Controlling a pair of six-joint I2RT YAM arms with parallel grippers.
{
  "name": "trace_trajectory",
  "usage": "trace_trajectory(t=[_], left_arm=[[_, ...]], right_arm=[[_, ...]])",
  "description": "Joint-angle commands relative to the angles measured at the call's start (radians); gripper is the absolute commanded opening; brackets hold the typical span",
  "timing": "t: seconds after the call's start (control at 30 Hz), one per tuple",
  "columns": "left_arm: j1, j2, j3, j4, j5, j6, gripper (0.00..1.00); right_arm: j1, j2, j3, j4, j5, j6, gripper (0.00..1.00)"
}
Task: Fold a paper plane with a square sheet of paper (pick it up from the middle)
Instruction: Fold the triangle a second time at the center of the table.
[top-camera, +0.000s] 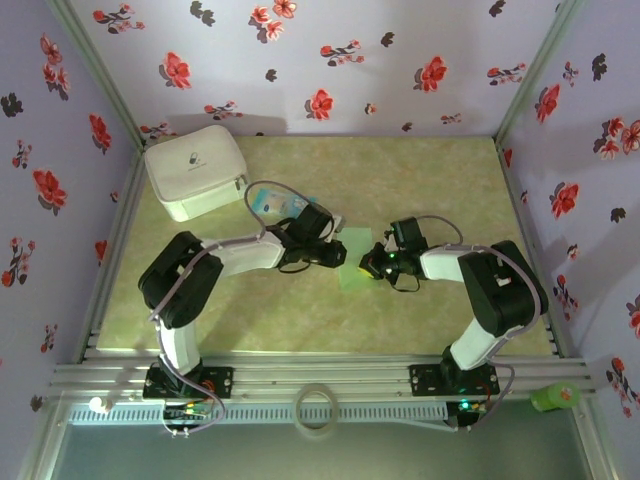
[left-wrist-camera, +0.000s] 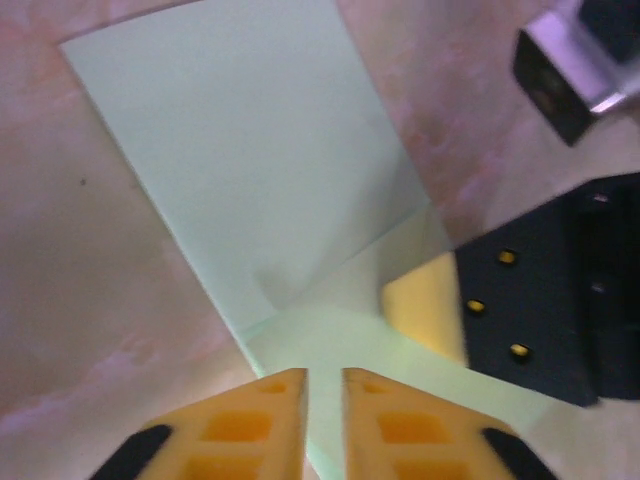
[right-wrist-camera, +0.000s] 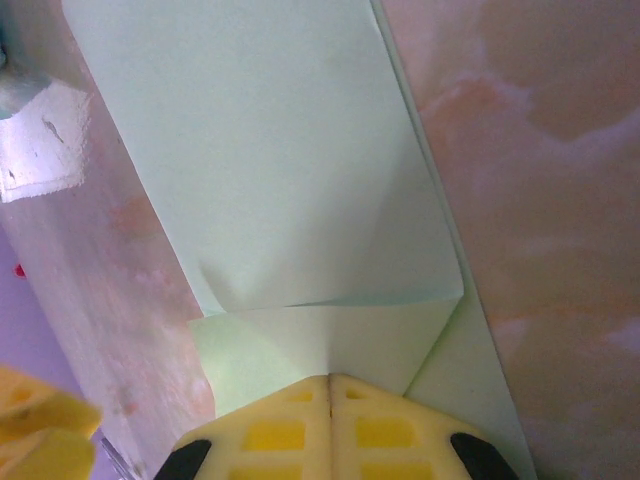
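1. Nearest, along the front edge: silver slotted metal rail (top-camera: 330, 372), carrying both arm bases. At its middle, a white ring (top-camera: 315, 408), looks like tape; at its right end, a bright green roll-like object (top-camera: 555, 397).
2. Far left corner of the marbled beige tabletop (top-camera: 430, 180): white zipped rectangular pouch (top-camera: 195, 170), lying flat, well apart from both grippers.
3. Just right of the pouch: small blue-and-white packet (top-camera: 275, 203), close beside the left arm's wrist.
4. Left gripper (top-camera: 338, 257), black with yellow fingers: reaches in from the left to the paper's left edge. Seen from its own wrist camera (left-wrist-camera: 325, 390): jaws stand a thin slit apart, low over the paper, with nothing seen clamped between them.
5. Middle of the table, between the two grippers: square sheet of thin pale mint-green paper (top-camera: 358, 242), lying flat on the tabletop. Up close, the sheet (left-wrist-camera: 250, 150) is creased smaller than a full square. Shows a folded flap (right-wrist-camera: 330, 335) whose edge runs across just ahead of the right fingers.
6. Right gripper (top-camera: 369, 266), same black and yellow: reaches in from the right to the sheet's right edge. Seen from its own wrist camera (right-wrist-camera: 330, 388): jaws pressed fully together, tips down on the paper. Cannot tell whether a layer is pinched between them. In the left wrist view, one yellow finger (left-wrist-camera: 425, 310) rests on the sheet.
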Motion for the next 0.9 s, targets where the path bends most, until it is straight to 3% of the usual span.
trace_trajectory(t=[0.0,0.1,0.57,0.87], left_arm=[[0.002,-0.021,0.016,-0.023,0.127,-0.123,0.09],[-0.012,-0.012,0.015,-0.008,0.194,-0.164,0.03],[-0.040,0.098,0.083,-0.027,0.315,-0.167,0.03],[-0.038,0.161,0.168,-0.166,0.286,-0.083,0.03]], right_arm=[[0.003,0.036,-0.004,-0.064,0.060,0.006,0.00],[0.004,0.032,-0.002,-0.069,0.062,0.006,0.00],[0.003,0.025,0.001,-0.082,0.075,0.003,0.00],[0.002,0.020,0.000,-0.084,0.076,0.000,0.00]])
